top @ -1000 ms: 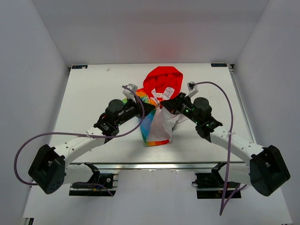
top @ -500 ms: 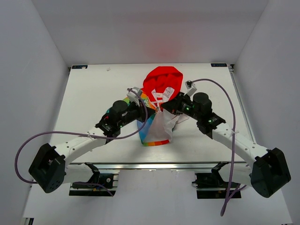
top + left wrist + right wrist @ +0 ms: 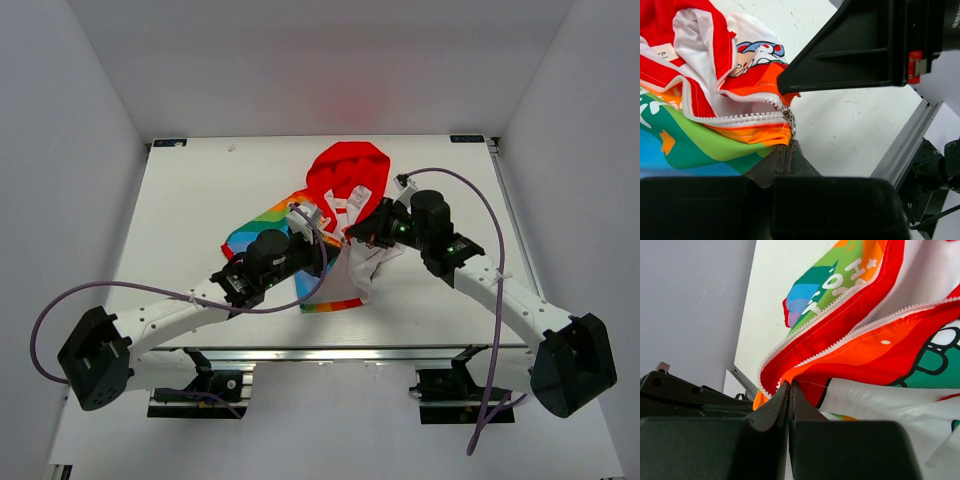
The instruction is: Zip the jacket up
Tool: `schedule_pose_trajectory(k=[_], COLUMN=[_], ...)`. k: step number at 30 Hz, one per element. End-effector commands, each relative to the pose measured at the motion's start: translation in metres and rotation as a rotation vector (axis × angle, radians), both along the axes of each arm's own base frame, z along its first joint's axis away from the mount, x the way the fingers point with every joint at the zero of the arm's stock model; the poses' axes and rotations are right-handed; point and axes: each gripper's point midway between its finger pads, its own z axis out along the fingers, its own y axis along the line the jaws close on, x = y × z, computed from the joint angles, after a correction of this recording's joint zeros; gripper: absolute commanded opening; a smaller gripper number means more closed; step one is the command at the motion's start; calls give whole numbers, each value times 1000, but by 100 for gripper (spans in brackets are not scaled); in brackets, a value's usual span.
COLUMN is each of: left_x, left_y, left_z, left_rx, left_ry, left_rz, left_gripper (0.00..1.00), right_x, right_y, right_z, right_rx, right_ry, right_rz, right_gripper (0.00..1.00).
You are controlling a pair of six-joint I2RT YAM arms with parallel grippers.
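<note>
The jacket (image 3: 345, 172) lies mid-table, red hood at the far side, a rainbow panel (image 3: 262, 226) spread to the left and white lining (image 3: 352, 276) toward me. My left gripper (image 3: 330, 258) is shut at the front opening. In the left wrist view its tips (image 3: 788, 144) pinch the pull hanging from the metal zipper slider (image 3: 789, 118), at the end of the white teeth (image 3: 735, 120). My right gripper (image 3: 352, 233) is shut on the jacket's orange-red edge (image 3: 880, 350), its tips (image 3: 789, 385) just under the zipper teeth (image 3: 840, 345). The two grippers sit close together.
The white table (image 3: 190, 200) is boxed in by grey walls on three sides. A metal rail (image 3: 905, 145) runs along its near edge. The right gripper's black body (image 3: 865, 45) fills the upper right of the left wrist view. Purple cables loop off both arms.
My left arm has drawn toward the near edge with its hold. The rainbow panel has unfolded to the left. The right gripper has kept its grip and shifted slightly.
</note>
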Motion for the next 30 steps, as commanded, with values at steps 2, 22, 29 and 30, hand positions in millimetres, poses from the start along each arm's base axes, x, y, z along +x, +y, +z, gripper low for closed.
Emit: schedule_pose_trajectory(k=[2,22,29,30], left_x=[-43,-2,0,2], left_y=[5,7,6,5], left_z=[-49,0,1,7], left_rx=[148,69,68,62], left_ry=[142,204,270,274], left_rz=[-96,156,173,180], left_gripper=[0,0,0,0], right_x=[48,-1,-12,-11], right_y=[-31,-21,-31,-36], right_z=[82,-11,2,6], right_rx=[83,-69,-173,-205], right_ry=[-211,-92,-231,-265], right_rz=[-194,86,143,126], right_gripper=[0,37,68,68])
